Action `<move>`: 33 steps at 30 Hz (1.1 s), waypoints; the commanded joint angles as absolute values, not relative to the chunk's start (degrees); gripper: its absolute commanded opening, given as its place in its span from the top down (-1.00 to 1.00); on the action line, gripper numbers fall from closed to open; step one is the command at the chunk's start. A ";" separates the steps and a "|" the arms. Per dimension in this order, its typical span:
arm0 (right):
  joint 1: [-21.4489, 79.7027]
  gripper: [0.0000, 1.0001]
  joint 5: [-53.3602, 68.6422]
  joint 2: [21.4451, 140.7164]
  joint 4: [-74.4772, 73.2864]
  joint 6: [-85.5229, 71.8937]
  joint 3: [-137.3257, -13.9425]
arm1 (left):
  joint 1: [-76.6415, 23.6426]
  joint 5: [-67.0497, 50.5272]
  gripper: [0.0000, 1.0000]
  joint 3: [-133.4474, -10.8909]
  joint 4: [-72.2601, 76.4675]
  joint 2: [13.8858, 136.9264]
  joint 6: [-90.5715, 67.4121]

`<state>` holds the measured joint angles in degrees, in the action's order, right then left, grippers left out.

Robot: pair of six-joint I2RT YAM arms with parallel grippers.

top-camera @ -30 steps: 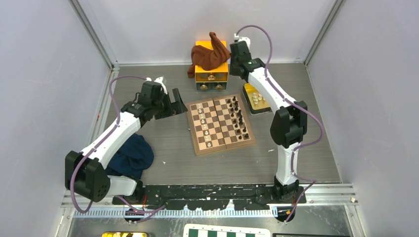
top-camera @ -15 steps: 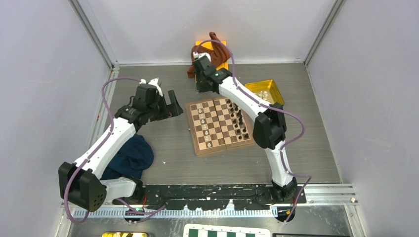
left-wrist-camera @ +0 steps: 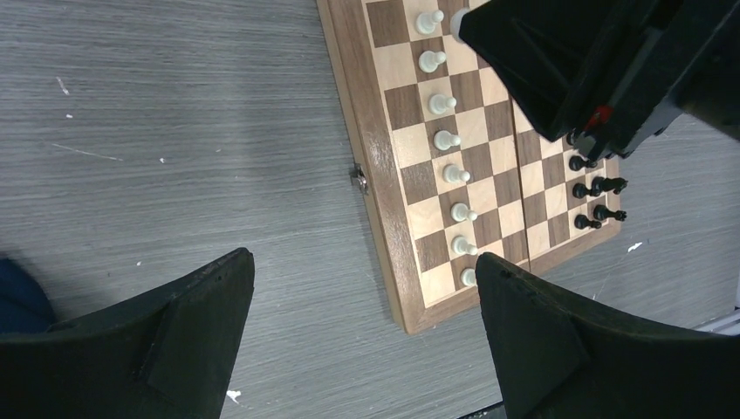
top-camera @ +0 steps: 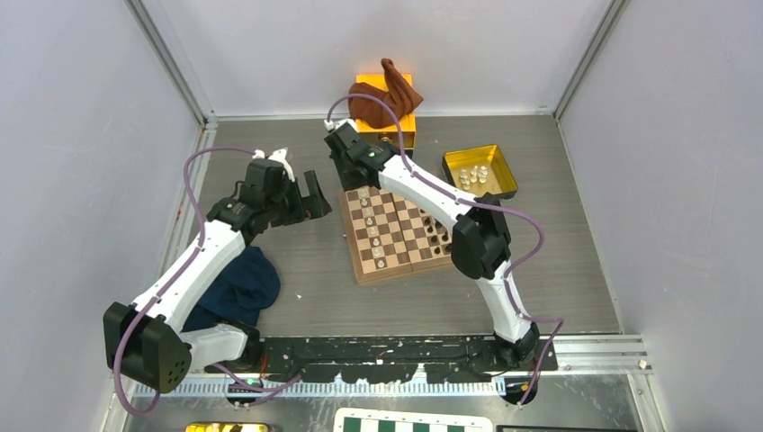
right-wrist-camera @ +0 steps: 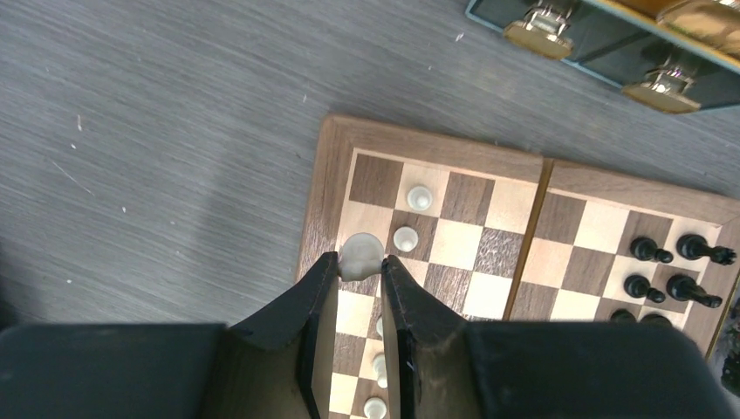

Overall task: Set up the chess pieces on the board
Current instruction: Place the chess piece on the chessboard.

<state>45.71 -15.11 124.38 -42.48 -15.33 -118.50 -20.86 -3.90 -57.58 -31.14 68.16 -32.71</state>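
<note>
- Two robot arms: left arm [top-camera: 202, 261], right arm [top-camera: 423, 189].
- One wooden chessboard [top-camera: 400, 250].
- Eight cream pieces [left-wrist-camera: 446, 139] lined on it; one held piece [right-wrist-camera: 360, 251] in the right gripper [right-wrist-camera: 359, 260].
- One yellow tray [top-camera: 447, 166].
- Two cloths: brown cloth [top-camera: 382, 94], blue cloth [top-camera: 238, 283].

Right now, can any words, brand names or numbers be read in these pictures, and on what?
None can be read. The board, the yellow tray and the orange drawer box show no lettering; a red speck on the right hand, in the left wrist view, is too small to tell.
</note>
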 commanded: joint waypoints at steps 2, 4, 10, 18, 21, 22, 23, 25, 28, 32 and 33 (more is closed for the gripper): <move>47.09 0.96 -16.17 122.10 -40.88 -15.65 -115.85 | -20.48 -3.49 -0.96 -57.23 -30.07 65.97 -32.49; 47.32 0.97 -16.89 122.05 -40.21 -15.50 -114.69 | -20.48 -3.66 -0.96 -57.12 -30.10 65.84 -32.54; 48.03 0.97 -19.12 122.16 -38.08 -14.90 -112.41 | -20.48 -4.06 -0.96 -56.71 -30.04 65.57 -32.59; 48.24 0.97 -19.29 124.16 -38.06 -14.84 -112.91 | -20.48 -4.47 -0.96 -55.75 -29.82 65.06 -32.84; 48.27 0.97 -18.88 124.88 -38.13 -14.92 -113.32 | -20.48 -4.44 -0.96 -55.64 -29.83 64.87 -32.82; 48.24 0.96 -18.47 125.15 -38.39 -14.94 -113.62 | -20.48 -4.43 -0.96 -55.63 -29.82 64.92 -32.84; 48.25 0.96 -18.07 125.61 -38.75 -14.91 -114.01 | -20.48 -4.42 -0.96 -55.63 -29.80 64.95 -32.86; 48.25 0.96 -17.09 126.29 -39.37 -14.97 -114.78 | -20.48 -4.48 -0.96 -55.68 -29.80 65.08 -32.77; 48.28 0.96 -15.71 127.11 -39.83 -15.08 -115.43 | -20.48 -4.46 -0.96 -55.81 -29.85 65.34 -32.67; 48.30 0.96 -14.99 127.70 -39.81 -15.13 -115.40 | -20.48 -4.39 -0.96 -55.89 -29.80 65.56 -32.59; 48.30 0.96 -14.88 127.85 -39.75 -15.15 -115.42 | -20.48 -4.37 -0.96 -55.90 -29.82 65.63 -32.53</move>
